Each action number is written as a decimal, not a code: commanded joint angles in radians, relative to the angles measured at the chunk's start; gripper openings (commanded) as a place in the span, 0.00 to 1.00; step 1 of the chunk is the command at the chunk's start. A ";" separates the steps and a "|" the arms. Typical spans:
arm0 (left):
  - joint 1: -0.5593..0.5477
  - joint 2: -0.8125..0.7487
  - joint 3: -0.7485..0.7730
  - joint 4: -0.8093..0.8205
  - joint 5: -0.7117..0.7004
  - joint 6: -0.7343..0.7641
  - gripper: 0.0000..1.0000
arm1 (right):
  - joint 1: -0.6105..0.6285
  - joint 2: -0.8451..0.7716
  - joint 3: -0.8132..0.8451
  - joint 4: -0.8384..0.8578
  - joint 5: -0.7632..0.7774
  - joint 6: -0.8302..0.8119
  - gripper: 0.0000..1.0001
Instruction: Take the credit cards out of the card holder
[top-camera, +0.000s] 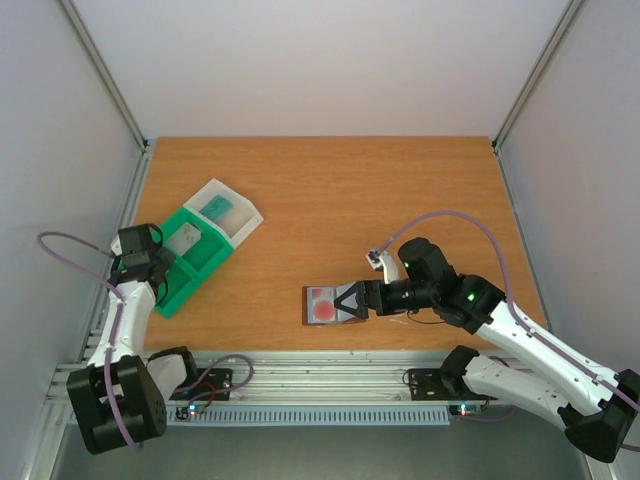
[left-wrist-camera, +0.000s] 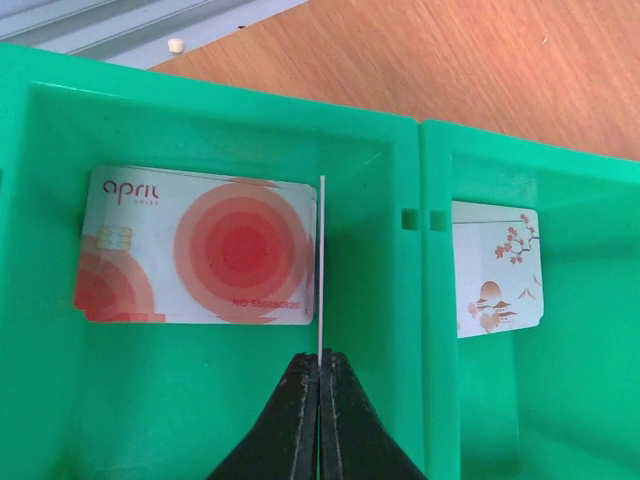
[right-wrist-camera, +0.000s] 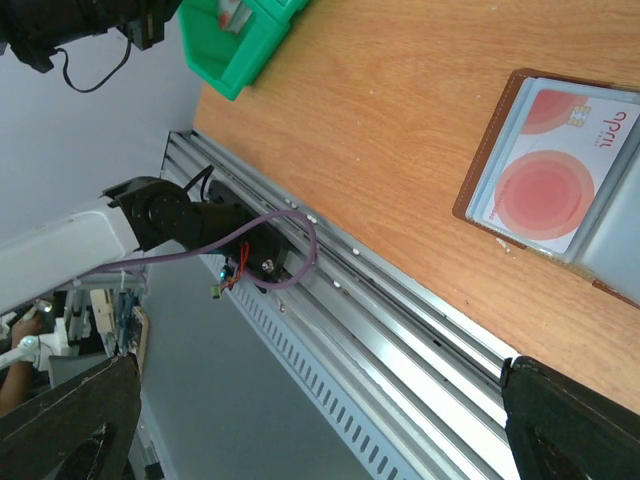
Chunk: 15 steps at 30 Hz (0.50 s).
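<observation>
Left hand (left-wrist-camera: 320, 390) pinches a card (left-wrist-camera: 321, 262) edge-on over the tray (left-wrist-camera: 422, 280); dropped so, it could land leaning. Right hand (top-camera: 343, 301) gapes.

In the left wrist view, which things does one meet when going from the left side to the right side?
The red-circled card, lying flat → thin white card seen edge-on, pinched by the shut left hand → green tray's dividing wall → blossom card in the next compartment.
</observation>
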 joint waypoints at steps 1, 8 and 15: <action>0.006 0.010 0.001 0.059 -0.044 0.035 0.00 | 0.000 -0.009 -0.002 -0.008 -0.006 0.004 0.98; 0.006 0.026 -0.002 0.063 -0.079 0.031 0.00 | 0.001 0.004 0.000 -0.004 -0.014 0.001 0.98; 0.005 0.027 0.006 0.029 -0.152 0.022 0.00 | 0.001 -0.011 0.004 -0.027 -0.003 -0.003 0.98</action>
